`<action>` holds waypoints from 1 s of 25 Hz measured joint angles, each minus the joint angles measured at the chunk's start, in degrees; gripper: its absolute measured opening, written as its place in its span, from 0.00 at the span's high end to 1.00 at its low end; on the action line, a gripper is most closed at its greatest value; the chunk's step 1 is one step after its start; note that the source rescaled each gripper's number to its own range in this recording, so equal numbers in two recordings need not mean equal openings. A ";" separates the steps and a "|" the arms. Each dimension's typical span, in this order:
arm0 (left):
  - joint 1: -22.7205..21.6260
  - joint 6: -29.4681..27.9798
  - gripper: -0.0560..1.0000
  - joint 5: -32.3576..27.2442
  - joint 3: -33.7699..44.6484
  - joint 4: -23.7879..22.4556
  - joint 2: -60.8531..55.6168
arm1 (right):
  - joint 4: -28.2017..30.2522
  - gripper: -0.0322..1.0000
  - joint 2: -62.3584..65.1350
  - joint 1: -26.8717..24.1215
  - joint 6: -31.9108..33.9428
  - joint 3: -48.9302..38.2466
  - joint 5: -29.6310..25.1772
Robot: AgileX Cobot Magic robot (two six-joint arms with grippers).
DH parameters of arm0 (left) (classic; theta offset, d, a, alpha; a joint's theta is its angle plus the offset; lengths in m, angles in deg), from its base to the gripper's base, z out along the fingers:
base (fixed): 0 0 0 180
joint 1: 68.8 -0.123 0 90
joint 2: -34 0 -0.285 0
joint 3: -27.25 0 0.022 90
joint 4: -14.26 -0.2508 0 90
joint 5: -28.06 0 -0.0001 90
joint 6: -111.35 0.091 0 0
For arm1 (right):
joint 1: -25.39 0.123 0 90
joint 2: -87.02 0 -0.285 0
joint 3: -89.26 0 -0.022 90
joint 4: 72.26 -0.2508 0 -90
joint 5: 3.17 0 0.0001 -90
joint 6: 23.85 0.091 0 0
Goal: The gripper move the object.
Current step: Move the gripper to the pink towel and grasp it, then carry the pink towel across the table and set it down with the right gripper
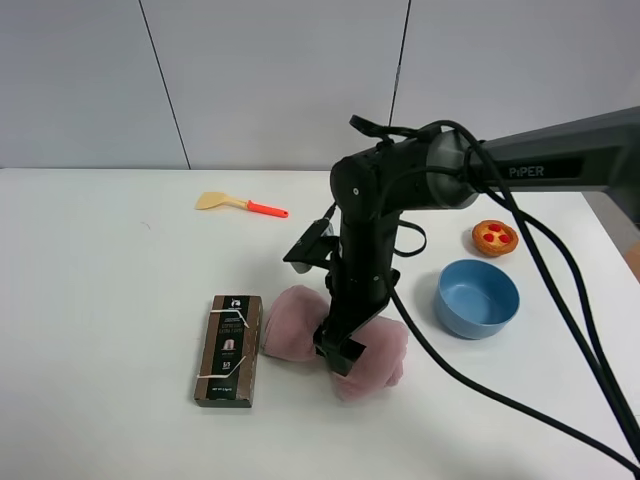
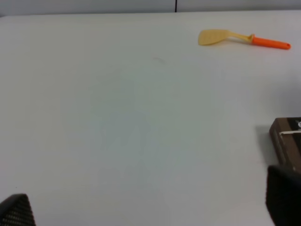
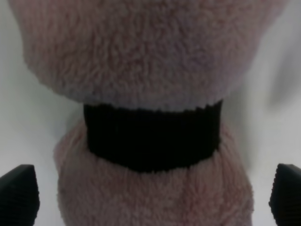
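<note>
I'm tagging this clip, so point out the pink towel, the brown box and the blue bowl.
pink towel (image 1: 290, 322), exterior high view, on its fluffy left lobe.
brown box (image 1: 230, 350), exterior high view, middle of its top face.
blue bowl (image 1: 476, 325), exterior high view, on its front outer wall.

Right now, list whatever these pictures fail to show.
Exterior high: the arm hides the pink towel's black band and the right claw's contact.
Right wrist: frame edges cut off the towel's ends.
Left wrist: the edge and left claw cut off the brown box.
Box print: too small.
</note>
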 joint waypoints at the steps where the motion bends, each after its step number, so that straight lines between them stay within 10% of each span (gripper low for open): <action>1: 0.00 0.07 0.00 0.00 0.00 0.00 0.00 | 0.00 0.00 -0.52 0.00 0.00 0.00 0.00; 5: 0.00 0.07 0.00 0.00 0.00 0.00 0.00 | -0.07 0.26 -2.14 0.00 0.00 0.00 -0.06; 9: 0.00 0.07 0.00 0.00 0.00 0.00 0.00 | -0.12 0.96 -2.37 0.00 0.12 0.00 -1.40; 25: 0.00 0.01 0.00 0.00 0.00 0.00 0.00 | -1.20 0.97 6.15 0.00 2.47 16.34 -8.81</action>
